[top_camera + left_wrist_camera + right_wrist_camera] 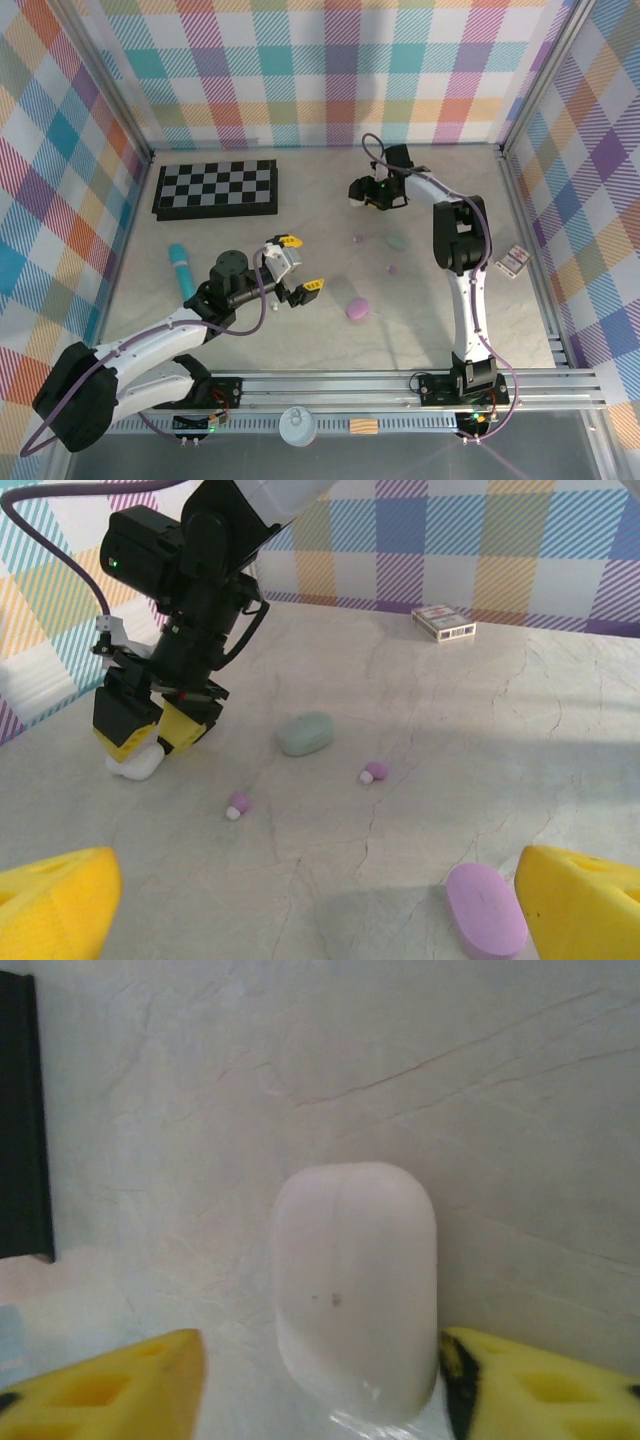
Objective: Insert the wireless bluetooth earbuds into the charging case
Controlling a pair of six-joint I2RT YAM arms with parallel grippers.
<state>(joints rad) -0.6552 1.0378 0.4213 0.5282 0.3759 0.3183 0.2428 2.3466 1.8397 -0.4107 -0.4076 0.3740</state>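
A: How far along is the job?

B: Barely begun, I'd judge. One purple earbud [238, 803] and a second purple earbud [373, 772] lie loose on the bench [500, 740], either side of the green case [305, 733] and apart from it. No bud sits in a case.

A: And the arms?

B: The right end effector [368, 192] straddles the white charging case [355, 1290] near the chessboard [215, 187]. Its jaws stand apart, one finger clear of the case and the other just beside it, so nothing is clamped. The left end effector [300, 264] hangs spread wide and empty, near the purple case [357, 309].

A: Are any lids up?

B: All three cases look shut, though the close view is soft, so I'm unsure of the white one. Opening a case, picking up each bud and seating it all seem left to do
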